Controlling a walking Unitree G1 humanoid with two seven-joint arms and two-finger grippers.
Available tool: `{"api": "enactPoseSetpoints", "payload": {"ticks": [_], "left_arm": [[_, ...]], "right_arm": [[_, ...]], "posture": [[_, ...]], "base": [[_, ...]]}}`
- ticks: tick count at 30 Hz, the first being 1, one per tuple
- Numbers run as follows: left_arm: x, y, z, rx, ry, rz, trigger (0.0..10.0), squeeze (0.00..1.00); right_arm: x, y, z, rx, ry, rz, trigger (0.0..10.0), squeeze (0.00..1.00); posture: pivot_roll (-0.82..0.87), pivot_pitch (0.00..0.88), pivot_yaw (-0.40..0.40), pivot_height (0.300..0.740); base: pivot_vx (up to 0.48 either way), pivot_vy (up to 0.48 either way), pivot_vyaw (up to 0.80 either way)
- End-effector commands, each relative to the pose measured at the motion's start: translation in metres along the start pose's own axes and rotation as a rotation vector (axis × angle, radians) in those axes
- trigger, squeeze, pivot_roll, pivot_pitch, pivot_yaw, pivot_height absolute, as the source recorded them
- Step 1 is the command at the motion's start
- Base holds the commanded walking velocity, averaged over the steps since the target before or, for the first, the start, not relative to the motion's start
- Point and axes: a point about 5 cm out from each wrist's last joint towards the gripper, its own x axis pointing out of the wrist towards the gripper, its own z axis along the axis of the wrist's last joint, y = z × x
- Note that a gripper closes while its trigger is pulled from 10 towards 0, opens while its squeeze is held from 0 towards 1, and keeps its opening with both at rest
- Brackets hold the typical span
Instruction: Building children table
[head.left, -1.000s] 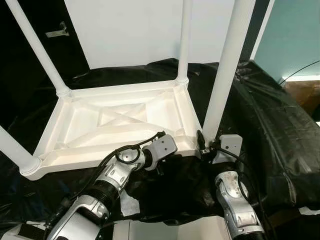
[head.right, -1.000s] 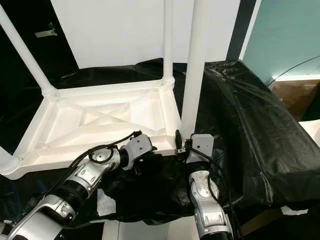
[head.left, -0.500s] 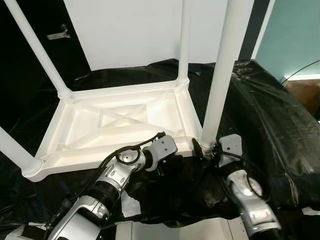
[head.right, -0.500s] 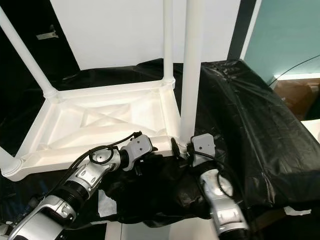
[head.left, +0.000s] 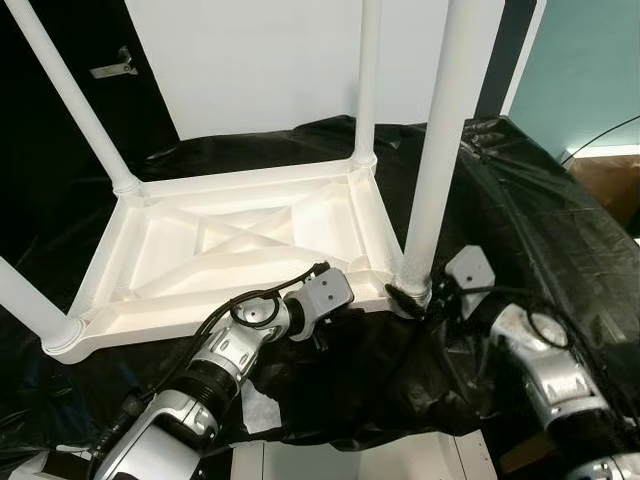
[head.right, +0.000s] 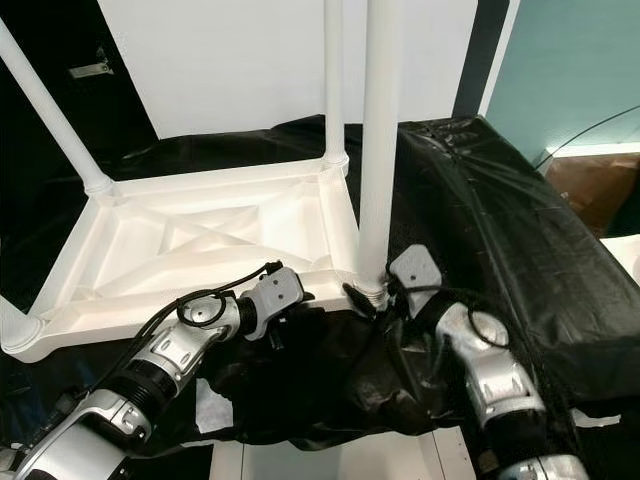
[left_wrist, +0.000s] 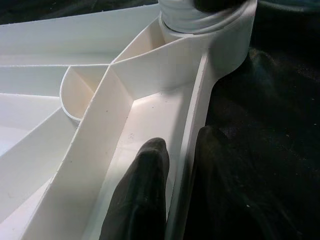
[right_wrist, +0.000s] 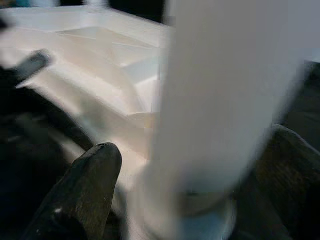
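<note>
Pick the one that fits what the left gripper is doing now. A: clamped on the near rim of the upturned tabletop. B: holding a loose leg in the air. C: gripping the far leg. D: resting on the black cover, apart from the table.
A: the left gripper has one finger inside and one outside the tabletop rim near the corner leg.

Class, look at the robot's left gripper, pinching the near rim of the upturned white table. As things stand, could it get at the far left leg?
Probably not. The left gripper is shut on the near rim, while the far left leg rises at the opposite corner, across the whole ribbed underside; it would have to let go first.
</note>
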Motion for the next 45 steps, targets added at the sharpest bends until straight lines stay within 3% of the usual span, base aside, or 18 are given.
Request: {"api": "enactPoseSetpoints", "payload": {"ticks": [1, 6, 9, 10, 11, 17, 29, 31, 32, 35, 38, 41, 44, 45], "left_arm": [[-0.002, -0.030, -0.039, -0.109, 0.146, -0.221, 10.0, 0.00], [-0.004, -0.030, -0.040, -0.108, 0.151, -0.216, 10.0, 0.00], [-0.005, -0.030, -0.041, -0.109, 0.152, -0.217, 10.0, 0.00], [-0.006, -0.030, -0.042, -0.108, 0.155, -0.219, 10.0, 0.00], [-0.006, -0.031, -0.042, -0.107, 0.157, -0.221, 10.0, 0.00], [-0.006, -0.031, -0.043, -0.106, 0.160, -0.220, 10.0, 0.00], [-0.007, -0.031, -0.043, -0.103, 0.165, -0.223, 10.0, 0.00], [-0.006, -0.031, -0.042, -0.104, 0.161, -0.221, 10.0, 0.00], [-0.006, -0.031, -0.042, -0.106, 0.158, -0.220, 10.0, 0.00], [-0.006, -0.032, -0.043, -0.106, 0.159, -0.220, 10.0, 0.00], [-0.007, -0.033, -0.045, -0.112, 0.164, -0.218, 10.0, 0.00], [-0.008, -0.033, -0.045, -0.113, 0.164, -0.218, 10.0, 0.00], [-0.006, -0.032, -0.044, -0.111, 0.166, -0.219, 10.0, 0.00], [-0.006, -0.032, -0.044, -0.111, 0.166, -0.219, 10.0, 0.00]], "right_arm": [[0.001, 0.000, -0.002, 0.012, 0.010, 0.046, 10.0, 0.00], [0.002, -0.014, -0.003, 0.058, 0.043, 0.146, 10.0, 0.00], [0.001, -0.018, -0.003, 0.018, 0.053, 0.175, 10.0, 0.00], [0.001, -0.019, -0.002, 0.010, 0.055, 0.217, 2.2, 0.00], [0.000, -0.019, -0.001, 0.008, 0.057, 0.254, 0.0, 0.00], [0.000, -0.019, -0.002, 0.013, 0.059, 0.308, 0.0, 0.00], [0.000, -0.022, -0.006, 0.078, 0.045, 0.281, 0.0, 0.00], [0.003, -0.012, -0.003, 0.228, -0.033, 0.192, 0.0, 0.00], [0.004, -0.002, -0.002, 0.314, -0.086, 0.085, 0.0, 0.00], [0.005, 0.002, -0.003, 0.329, -0.100, 0.014, 0.0, 0.00], [0.006, 0.008, -0.012, 0.314, -0.094, -0.321, 0.0, 0.00], [0.006, 0.009, -0.012, 0.314, -0.095, -0.329, 0.0, 0.00], [-0.001, 0.023, -0.014, 0.359, -0.030, -0.715, 0.0, 0.00], [-0.001, 0.023, -0.014, 0.359, -0.030, -0.715, 0.0, 0.00]], "posture": [[-0.09, 0.011, 0.021, 0.740], [-0.08, 0.012, 0.022, 0.740], [-0.07, 0.013, 0.020, 0.740], [-0.06, 0.014, 0.021, 0.740], [-0.06, 0.014, 0.021, 0.740], [-0.06, 0.011, 0.021, 0.740], [-0.06, 0.013, 0.025, 0.740], [-0.06, 0.014, 0.023, 0.740], [-0.06, 0.016, 0.022, 0.740], [-0.06, 0.016, 0.022, 0.740], [-0.06, 0.017, 0.023, 0.740], [-0.06, 0.017, 0.023, 0.740], [-0.07, 0.014, 0.027, 0.740], [-0.07, 0.014, 0.027, 0.740]], "base": [[0.000, 0.000, 0.00], [0.000, 0.000, 0.00], [0.000, 0.000, 0.00], [0.000, 0.000, 0.00], [0.000, 0.000, 0.00], [0.000, 0.000, 0.00], [0.000, 0.000, 0.00], [0.000, 0.000, 0.00], [0.000, 0.000, 0.00], [0.000, 0.000, 0.00], [0.000, 0.000, 0.00], [0.000, 0.000, 0.00], [0.000, 0.000, 0.00], [0.000, 0.000, 0.00]]}}
